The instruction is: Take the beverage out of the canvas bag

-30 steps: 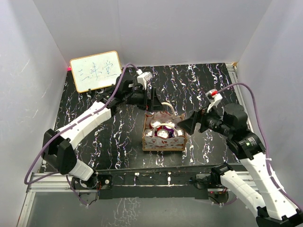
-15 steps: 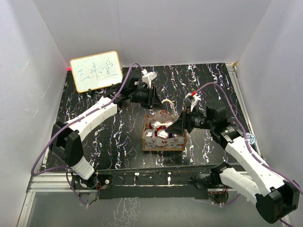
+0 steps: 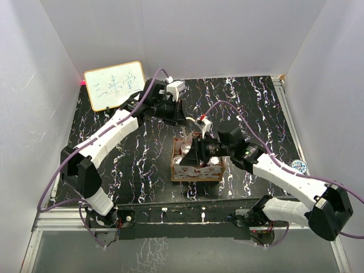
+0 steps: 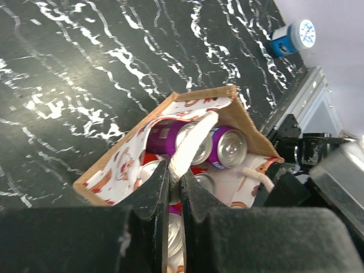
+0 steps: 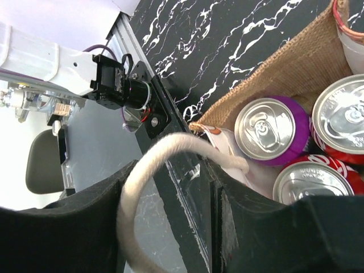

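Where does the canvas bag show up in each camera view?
Top external: canvas bag mid-table, slightly toward the arms' bases.
Left wrist: canvas bag lower centre, mouth open, its white handle pinched by the left gripper.
Right wrist: canvas bag upper right, its burlap side and open mouth showing.
Shared landmark: the silver can tops inside it.

**Fig.** Left of the canvas bag (image 3: 196,173), the left arm (image 3: 111,136); right of it, the right arm (image 3: 284,173). Both: white link shells, black joints, a purple cable (image 3: 161,70), a small white block (image 3: 176,88) at the wrist. Left gripper (image 4: 175,170) and right gripper (image 5: 170,170): matte black, wedge-shaped fingers.
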You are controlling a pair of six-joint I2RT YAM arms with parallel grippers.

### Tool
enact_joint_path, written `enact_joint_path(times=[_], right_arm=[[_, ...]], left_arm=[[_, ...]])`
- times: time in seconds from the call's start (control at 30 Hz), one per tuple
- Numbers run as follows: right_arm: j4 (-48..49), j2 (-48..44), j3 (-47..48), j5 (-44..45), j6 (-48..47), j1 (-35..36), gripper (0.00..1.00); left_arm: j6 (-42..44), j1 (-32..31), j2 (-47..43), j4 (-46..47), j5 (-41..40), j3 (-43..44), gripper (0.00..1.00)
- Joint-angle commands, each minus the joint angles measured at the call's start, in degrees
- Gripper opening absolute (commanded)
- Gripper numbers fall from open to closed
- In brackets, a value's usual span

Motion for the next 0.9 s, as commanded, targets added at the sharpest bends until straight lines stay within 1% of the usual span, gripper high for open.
enact_joint_path(times=[0.0, 0.1, 0.23, 0.33, 0.4, 0.5, 0.57, 0.7, 0.77, 0.87], right_arm=[[6.6, 0.7, 3.9, 5.4, 1.5, 2.7, 0.48], [8.2, 1.7, 3.6, 5.6, 2.5, 3.0, 0.48], [8.3, 3.1, 3.7, 5.3, 3.1, 3.9, 0.48], [7.9, 2.5, 3.5, 5.9, 3.7, 4.2, 0.51], [7.0, 1.6, 3.2, 6.6, 3.9, 4.3, 0.54], [4.0, -0.7, 2.4, 7.5, 3.8, 4.3, 0.57], [2.0, -3.1, 0.9, 8.4, 4.0, 4.3, 0.59], [0.5, -8.9, -4.4, 10.2, 5.7, 4.3, 0.64], [1.8, -11.0, -7.7, 10.6, 7.7, 4.3, 0.65], [5.9, -13.0, -13.4, 10.8, 12.3, 4.3, 0.67]], left_arm=[[3.0, 5.6, -6.6, -0.6, -1.0, 2.8, 0.00], [4.2, 7.7, -7.4, -0.8, -1.3, 2.3, 0.00], [4.8, 7.9, -9.4, 1.1, -2.9, -0.2, 0.00], [4.9, 8.0, -10.7, 2.9, -3.6, -2.1, 0.00], [4.6, 8.0, -11.2, 4.0, -2.7, -2.9, 0.00], [3.6, 8.0, -11.9, 7.0, 1.0, -5.5, 0.00], [3.3, 8.0, -12.1, 8.5, 2.7, -6.9, 0.00], [4.2, 8.0, -11.9, 9.5, 3.3, -7.8, 0.00], [4.2, 8.0, -12.0, 11.2, 3.7, -9.0, 0.00], [3.2, 8.0, -12.5, 16.1, 6.6, -12.2, 0.00]])
